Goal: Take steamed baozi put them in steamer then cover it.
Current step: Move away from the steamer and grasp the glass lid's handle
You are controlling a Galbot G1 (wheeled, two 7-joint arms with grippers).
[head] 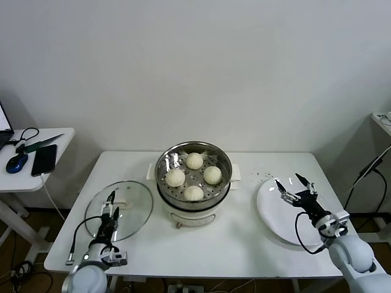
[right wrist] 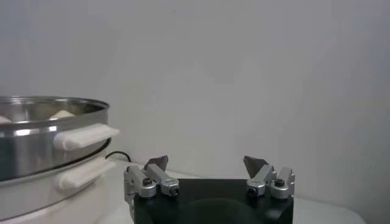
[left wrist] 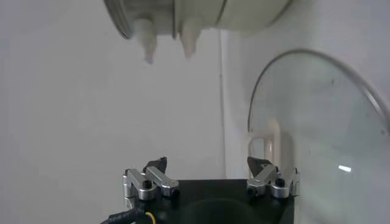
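While the round shiny stainless-steel steamer (head: 193, 180) stands on its white electric base at the middle of the white table (head: 244, 241), we see all four smooth cream-white steamed baozi (head: 193, 176) already lying on the perforated tray inside it. We take the steamer as our landmark. To its left, flat on the table and close beside the base, lies the round clear glass cover (head: 119, 209) with its metal rim and cream-white handle, so the pot is uncovered. Our left gripper (head: 110, 204) hovers over the side of that cover farther from the steamer, just by the handle, fingers spread wide and holding nothing; in the left wrist view the glass edge (left wrist: 317, 115) curves past the spread fingers (left wrist: 155, 176), with the steamer's base beyond. To the right of the steamer, a flat white round plate (head: 284, 210) lies on the table, and our right gripper (head: 294, 185) hangs above it, well apart from the pot, jaws likewise fully apart and empty.
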